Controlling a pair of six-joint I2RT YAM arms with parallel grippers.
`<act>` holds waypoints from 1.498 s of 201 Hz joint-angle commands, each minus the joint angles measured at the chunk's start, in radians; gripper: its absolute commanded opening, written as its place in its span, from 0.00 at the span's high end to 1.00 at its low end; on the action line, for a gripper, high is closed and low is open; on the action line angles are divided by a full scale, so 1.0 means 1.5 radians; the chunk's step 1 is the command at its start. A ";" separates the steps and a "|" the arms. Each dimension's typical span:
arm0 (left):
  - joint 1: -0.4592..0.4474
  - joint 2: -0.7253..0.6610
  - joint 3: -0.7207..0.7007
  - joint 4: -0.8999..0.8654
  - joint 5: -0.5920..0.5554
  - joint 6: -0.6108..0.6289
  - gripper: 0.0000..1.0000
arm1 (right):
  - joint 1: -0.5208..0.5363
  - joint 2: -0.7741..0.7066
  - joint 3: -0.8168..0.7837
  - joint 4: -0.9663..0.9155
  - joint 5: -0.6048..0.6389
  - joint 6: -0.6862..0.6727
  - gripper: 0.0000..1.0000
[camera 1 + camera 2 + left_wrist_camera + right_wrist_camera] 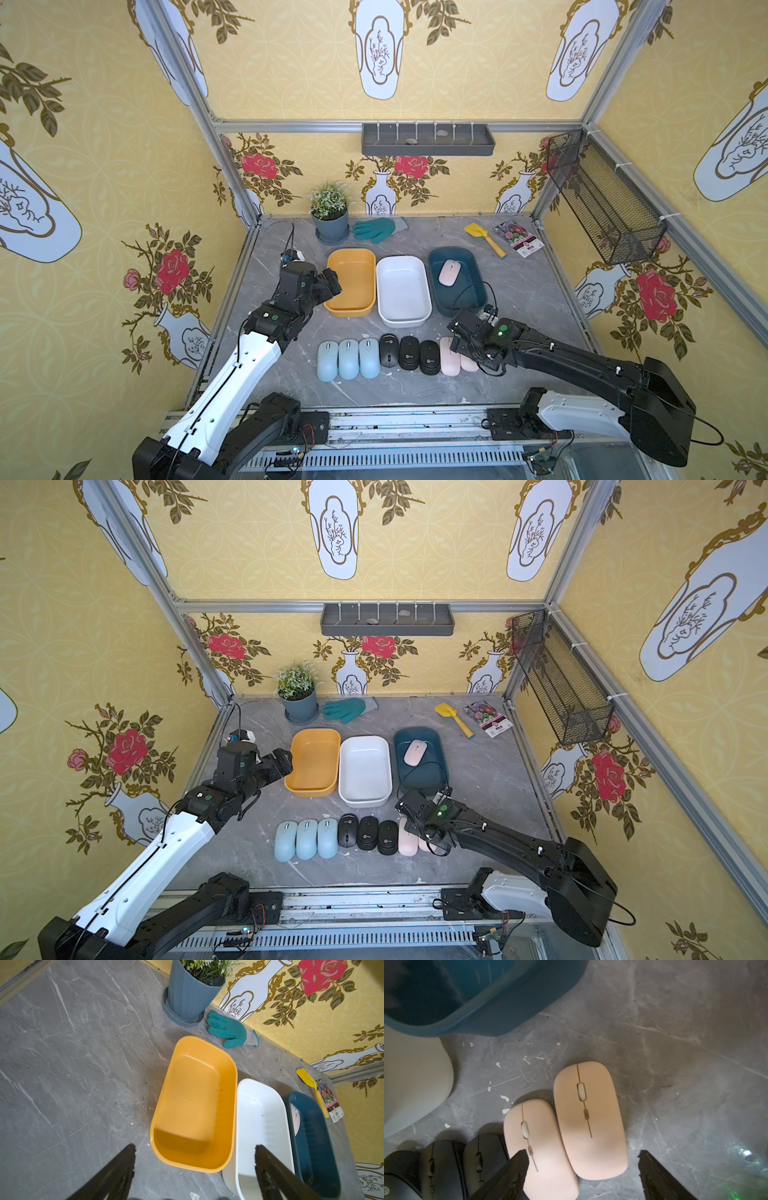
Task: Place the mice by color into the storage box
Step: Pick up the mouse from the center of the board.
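A row of mice lies near the table's front: three pale blue [348, 359], three black [409, 353] and two pale pink [448, 357]. Behind the row stand an orange box [351, 250], a white box [401, 257] and a teal box [478, 270]. One pink mouse [449, 272] lies in the teal box. My right gripper [583, 1154] hangs open just above the two pink mice [589, 1118], holding nothing. My left gripper [195, 1148] is open and empty, by the orange box's [158, 1118] near left corner.
Along the back of the table stand a potted plant [330, 216], a green glove [378, 229], a yellow trowel [484, 239] and a seed packet [519, 239]. A black wire basket [602, 199] hangs on the right wall. A grey shelf [428, 139] is on the back wall.
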 commanded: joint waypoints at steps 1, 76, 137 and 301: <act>-0.004 -0.001 -0.007 -0.009 0.006 -0.007 0.09 | -0.020 -0.007 -0.014 -0.004 -0.005 -0.006 0.15; -0.009 -0.002 0.004 -0.020 0.000 -0.009 0.09 | -0.080 0.012 -0.028 0.067 -0.052 -0.099 0.18; -0.010 0.005 0.005 -0.020 0.001 -0.012 0.09 | -0.075 0.021 -0.034 0.056 -0.048 -0.095 0.18; -0.010 0.008 0.011 -0.019 -0.003 -0.013 0.09 | -0.084 0.085 -0.045 0.065 -0.060 -0.094 0.19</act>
